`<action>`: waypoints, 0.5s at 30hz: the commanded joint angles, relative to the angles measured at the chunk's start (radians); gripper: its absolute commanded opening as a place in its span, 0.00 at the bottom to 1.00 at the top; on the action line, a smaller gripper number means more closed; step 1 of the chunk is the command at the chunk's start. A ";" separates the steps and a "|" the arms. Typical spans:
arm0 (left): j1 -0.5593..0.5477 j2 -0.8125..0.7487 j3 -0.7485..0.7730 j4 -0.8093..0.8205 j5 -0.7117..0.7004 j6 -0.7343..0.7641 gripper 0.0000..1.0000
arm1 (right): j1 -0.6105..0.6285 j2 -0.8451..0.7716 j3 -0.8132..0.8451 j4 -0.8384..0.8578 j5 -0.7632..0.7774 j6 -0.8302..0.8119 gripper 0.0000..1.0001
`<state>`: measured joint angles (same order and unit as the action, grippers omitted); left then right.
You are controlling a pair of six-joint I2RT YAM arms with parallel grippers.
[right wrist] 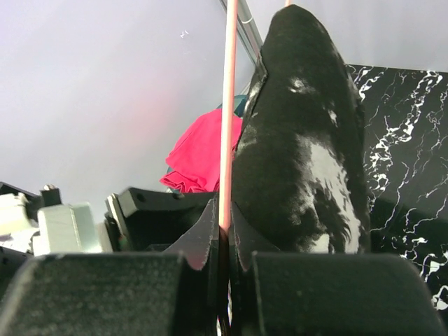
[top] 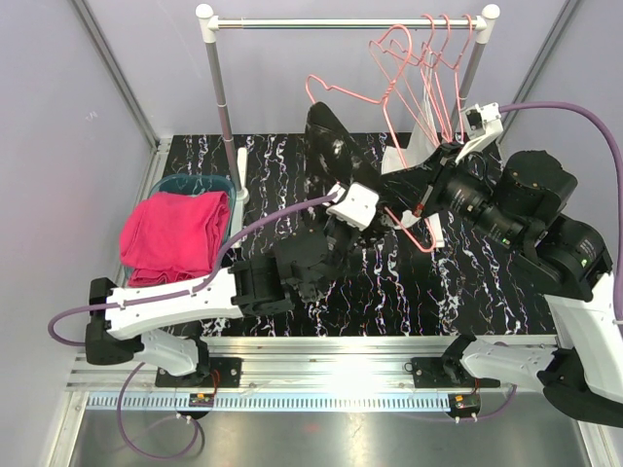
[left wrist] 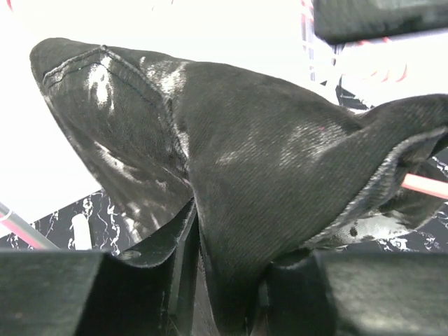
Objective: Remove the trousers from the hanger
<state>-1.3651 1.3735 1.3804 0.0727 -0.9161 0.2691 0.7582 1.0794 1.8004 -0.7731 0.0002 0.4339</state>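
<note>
The black trousers [top: 331,146] with pale speckles hang over a pink wire hanger [top: 421,238] above the middle of the table. My left gripper [top: 331,232] comes in from below, partly open around the lower fold of the black trousers [left wrist: 266,154]; the cloth fills the gap between the fingers of this left gripper [left wrist: 234,294]. My right gripper [top: 421,209] is shut on the hanger's wire [right wrist: 229,105], which runs straight up from the right gripper [right wrist: 225,231], with the black trousers [right wrist: 308,140] just to its right. Pink trousers [top: 175,233] lie folded in the basket at left.
A teal basket [top: 195,183] sits at the table's left edge. The white clothes rack [top: 350,21] spans the back, with several empty pink hangers [top: 433,53] at its right end. Its left post [top: 222,97] stands just to the right of the basket. Grey walls close both sides.
</note>
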 commanded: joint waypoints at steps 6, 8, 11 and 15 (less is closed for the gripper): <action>0.006 -0.079 0.002 0.015 0.045 -0.027 0.44 | 0.007 -0.007 0.085 0.138 0.052 -0.061 0.00; 0.008 -0.096 -0.007 0.007 0.054 -0.030 0.43 | 0.007 0.008 0.106 0.118 0.072 -0.073 0.00; 0.008 -0.102 -0.024 0.022 0.042 -0.013 0.37 | 0.007 0.023 0.131 0.112 0.058 -0.070 0.00; 0.008 -0.094 -0.011 0.007 0.040 -0.001 0.38 | 0.007 0.048 0.160 0.094 0.057 -0.078 0.00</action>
<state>-1.3636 1.3178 1.3521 0.0376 -0.8715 0.2626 0.7639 1.1389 1.8767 -0.8253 0.0151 0.4049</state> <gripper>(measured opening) 0.373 0.058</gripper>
